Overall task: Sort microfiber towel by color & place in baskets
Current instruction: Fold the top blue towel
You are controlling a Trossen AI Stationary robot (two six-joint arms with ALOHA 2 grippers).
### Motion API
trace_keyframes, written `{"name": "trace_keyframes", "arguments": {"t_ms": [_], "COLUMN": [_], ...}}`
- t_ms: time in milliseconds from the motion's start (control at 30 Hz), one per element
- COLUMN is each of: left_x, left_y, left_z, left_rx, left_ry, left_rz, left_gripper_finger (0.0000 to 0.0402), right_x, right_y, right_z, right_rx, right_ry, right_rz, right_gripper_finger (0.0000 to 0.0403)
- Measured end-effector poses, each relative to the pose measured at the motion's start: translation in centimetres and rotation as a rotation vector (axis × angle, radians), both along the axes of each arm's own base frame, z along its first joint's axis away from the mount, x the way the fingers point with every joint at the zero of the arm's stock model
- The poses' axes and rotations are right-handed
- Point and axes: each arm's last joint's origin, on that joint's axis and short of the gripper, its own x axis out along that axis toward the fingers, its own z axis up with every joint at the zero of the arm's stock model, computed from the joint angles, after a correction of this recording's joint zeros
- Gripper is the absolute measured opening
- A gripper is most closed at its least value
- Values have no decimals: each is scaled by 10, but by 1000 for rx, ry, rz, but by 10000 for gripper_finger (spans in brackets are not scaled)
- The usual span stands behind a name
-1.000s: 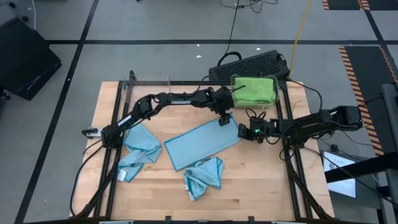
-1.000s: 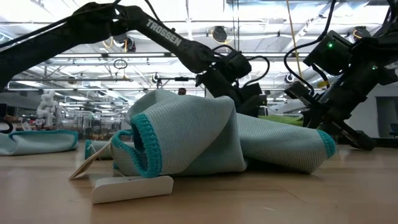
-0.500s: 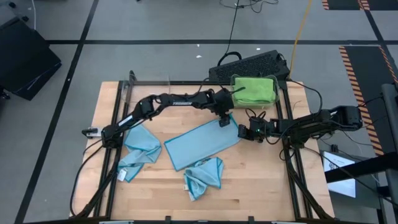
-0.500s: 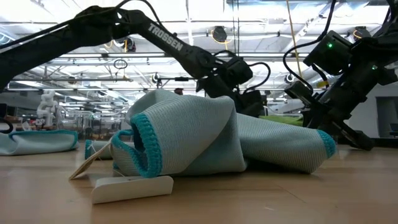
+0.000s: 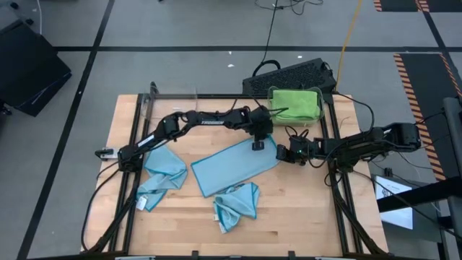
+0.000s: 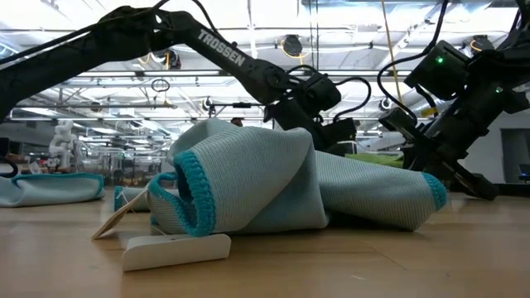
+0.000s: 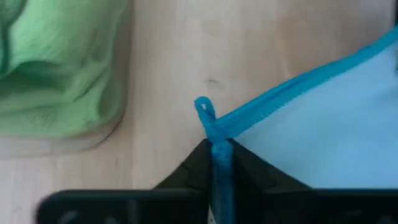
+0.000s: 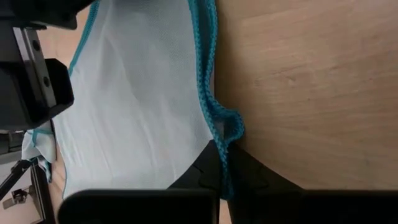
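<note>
So both grippers, left gripper point(image 5: 258, 144) and right gripper point(image 5: 281, 153), are pinched shut on the flat blue towel point(image 5: 234, 167) corners; next I lift together toward a basket point(image 5: 295, 105)

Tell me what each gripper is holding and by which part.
Both hold the flat blue towel: the left gripper pinches its far corner hem, the right gripper its right corner hem.

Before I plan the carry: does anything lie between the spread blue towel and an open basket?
Nothing visible stands in the way. Both hands pinch corners of the flat blue towel. The only basket I can make out holds green towels. A clear bin for blue is not discernible.
</note>
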Motion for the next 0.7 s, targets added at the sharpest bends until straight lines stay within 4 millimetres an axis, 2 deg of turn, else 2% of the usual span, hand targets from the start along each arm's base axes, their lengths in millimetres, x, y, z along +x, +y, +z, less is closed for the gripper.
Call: {"name": "trace_keyframes", "arguments": {"t_ms": [100,267,367,500,700], "left_x": [1,3,0,-5,-20], "left_y": [-5,-10,-8,-4,1], "left_z": [-1,-1,7,27,88], "left_rx": [-6,6,-1,11,12], "left_ry": [-2,12,13,0,-61], "left_rz": [-26,25,40,60,108], "left_gripper_finger": [10,6,4,3,2], "right_x": [1,1,2,1,3], "right_y": [0,0,-1,-2,-8], "right_z": [0,3,8,15,37], "right_rx": [-1,-5,-18,-65,-193], "right_ry": [-8,-30,-64,-103,-230], "right_rz": [1,2,-4,-26,23], "right_gripper_finger": [0,0,0,0,0]}}
